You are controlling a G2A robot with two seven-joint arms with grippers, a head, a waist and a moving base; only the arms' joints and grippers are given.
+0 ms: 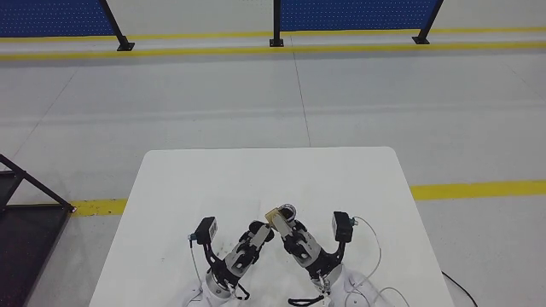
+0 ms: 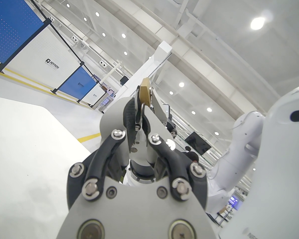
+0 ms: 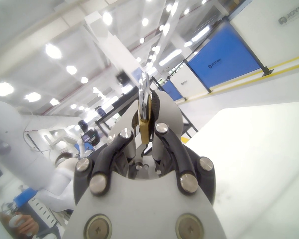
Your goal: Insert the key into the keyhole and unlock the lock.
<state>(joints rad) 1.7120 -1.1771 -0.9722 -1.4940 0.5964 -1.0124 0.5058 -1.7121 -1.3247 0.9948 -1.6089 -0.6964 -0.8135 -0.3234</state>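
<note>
1. Both arms sit at the near edge of the table (image 1: 256,175), with the claws tipped up and meeting tip to tip above it.
2. Right claw (image 3: 147,110): narrow, clamped on the brass lock (image 3: 144,131). The lock body sits edge-on between the pads. A shiny metal part sticks out past the fingertips, probably the shackle, but it is blurred.
3. Left claw (image 2: 140,111): narrow, pinching a thin metal piece, the key (image 2: 142,107). Only a sliver of it shows between the pads.
4. In the left wrist view the lock stands just beyond the left fingertips, with the key tip right at its underside. One right finger (image 2: 159,108) lies alongside the lock.
5. I can't tell whether the key is in the keyhole, since the fingers hide that contact point.
6. In the top view the lock is between the two claws, off the table surface and roughly on the table's centre line. A silvery bit shows just beside it on the right arm's side.
</note>
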